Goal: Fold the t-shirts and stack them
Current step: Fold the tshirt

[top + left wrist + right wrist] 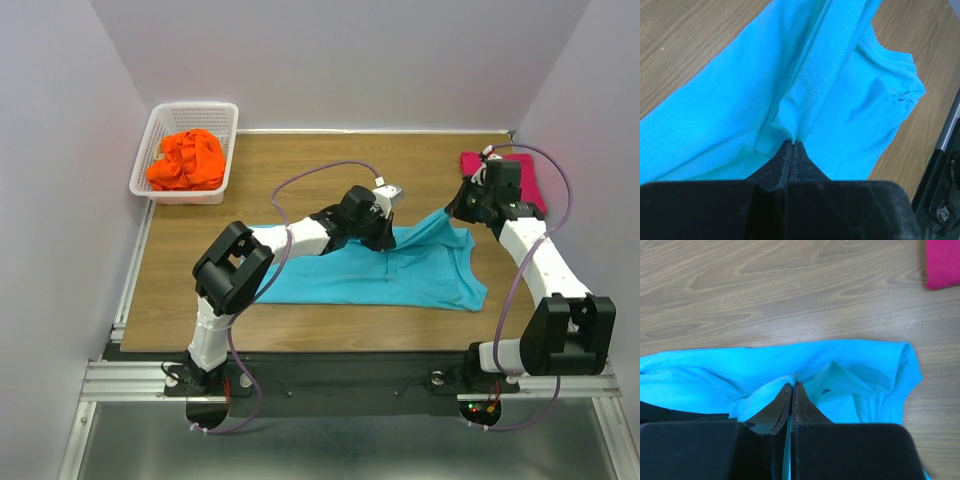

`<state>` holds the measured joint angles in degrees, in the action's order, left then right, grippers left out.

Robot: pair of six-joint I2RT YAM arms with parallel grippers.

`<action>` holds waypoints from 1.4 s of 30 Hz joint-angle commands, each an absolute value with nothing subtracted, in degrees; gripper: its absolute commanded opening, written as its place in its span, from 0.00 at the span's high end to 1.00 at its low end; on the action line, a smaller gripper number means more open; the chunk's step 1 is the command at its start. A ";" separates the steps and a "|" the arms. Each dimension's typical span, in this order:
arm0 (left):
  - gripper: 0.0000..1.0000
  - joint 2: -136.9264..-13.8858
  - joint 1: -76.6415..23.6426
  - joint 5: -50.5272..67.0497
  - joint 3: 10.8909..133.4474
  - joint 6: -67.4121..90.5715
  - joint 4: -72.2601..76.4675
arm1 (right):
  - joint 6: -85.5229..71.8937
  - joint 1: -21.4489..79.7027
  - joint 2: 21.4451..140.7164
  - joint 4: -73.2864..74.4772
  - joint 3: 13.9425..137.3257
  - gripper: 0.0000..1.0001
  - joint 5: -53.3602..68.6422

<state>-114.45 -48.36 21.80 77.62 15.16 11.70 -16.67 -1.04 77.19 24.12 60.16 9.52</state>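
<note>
The turquoise-blue t-shirt (400, 275) lies spread on the table's middle. My left gripper (385, 235) is shut on its hemmed edge (810, 90) and lifts a fold of it. My right gripper (458, 212) is shut on the shirt's far right part (795, 375) and pulls it up off the table. The magenta-pink t-shirt (530, 178) lies folded at the far right, behind the right gripper; a corner of it shows in the right wrist view (942, 262). The bright orange t-shirt (187, 160) is bunched in the basket.
A white lattice basket (224, 115) stands at the table's far left corner. Walls close the table on the left, back and right. A metal rail (300, 380) runs along the near edge by the arm bases.
</note>
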 commanded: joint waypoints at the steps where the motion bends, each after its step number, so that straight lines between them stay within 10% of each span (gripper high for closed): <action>1: 1.00 -111.18 -48.52 22.85 79.36 13.80 11.78 | -15.12 -0.70 74.18 23.64 62.58 0.99 6.15; 42: 0.95 -112.76 -48.52 27.59 80.24 5.28 0.62 | -21.88 -0.70 66.54 43.06 58.28 0.99 5.72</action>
<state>-114.13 -48.38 24.88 78.89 8.95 5.17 -17.82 -0.71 68.75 38.83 61.01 6.24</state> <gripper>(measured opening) 0.046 0.022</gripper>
